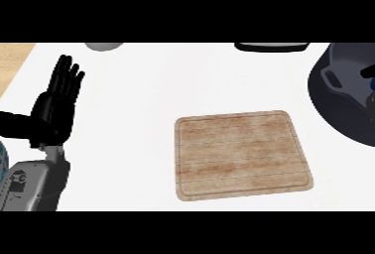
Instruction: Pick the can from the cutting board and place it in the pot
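Observation:
The wooden cutting board (242, 155) lies flat in the middle of the white counter, and nothing stands on it. The dark pot (338, 94) sits at the right edge, partly cut off, one handle showing on its near rim. Inside the pot's opening, at the very edge of the view, a small black part of what looks like my right hand (367, 73) shows, with a sliver of blue just below it. I cannot make out the can clearly. My left hand (53, 106) rests open at the far left, fingers up, away from the board.
A grey rounded object (104, 46) peeks in at the top left, and a dark, light-rimmed object (271, 47) at the top centre. A wooden strip (13, 57) borders the counter at the upper left. White countertop (132, 99) lies between my left hand and the board.

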